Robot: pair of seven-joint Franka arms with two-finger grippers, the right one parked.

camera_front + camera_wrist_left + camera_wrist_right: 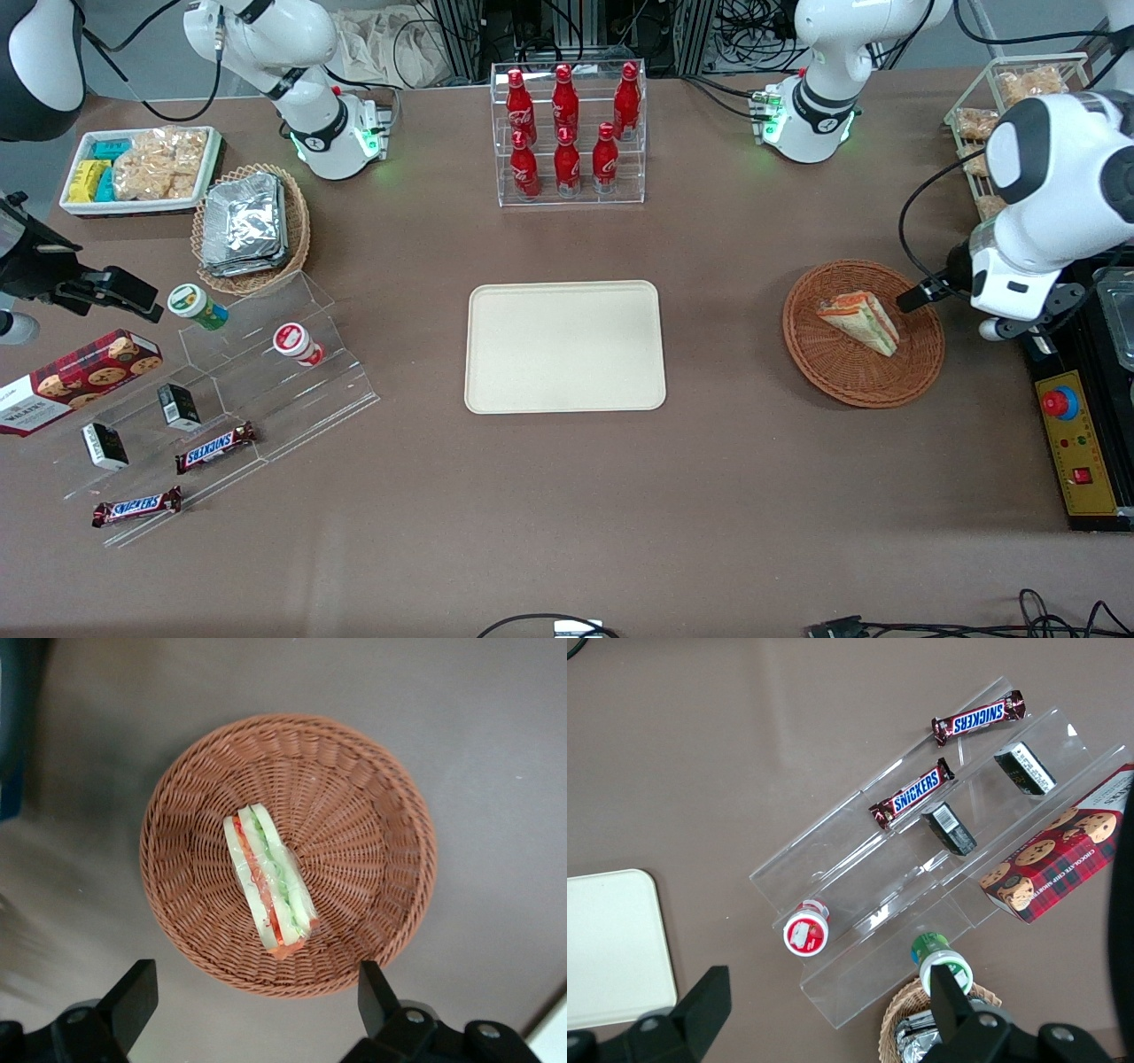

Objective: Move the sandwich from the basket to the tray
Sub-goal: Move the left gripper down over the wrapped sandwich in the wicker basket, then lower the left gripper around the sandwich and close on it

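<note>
Nearest the front camera, bare brown bench point(567, 514). Farther in, at mid-bench, the tray point(565, 346), flat and cream-beige with nothing on it. Toward the working arm's end, at about the same depth, the basket point(863, 332), round, brown and woven, well apart from the tray. In the basket, the sandwich point(859, 322), a wrapped wedge resting on the weave near the middle, with the orange label on the end farther from the front camera. From the left wrist camera, the sandwich point(269, 880) edge-on: pale bread, green and orange-red layers, clear wrap, lying slantwise across the floor of the basket point(372, 797).

Above the basket's edge toward the working arm's end, the claw point(917, 295), dark, only partly visible in the front view below the white wrist. Released: in the wrist view the claw point(257, 997) spread wide, one finger point(133, 997) standing over the basket's rim and the other over the bare bench outside it, gripping nothing, clear of the sandwich. Height above the basket hard to judge, probably well up.

Farthest off, at mid-bench, a clear rack of red bottles point(567, 124).
</note>
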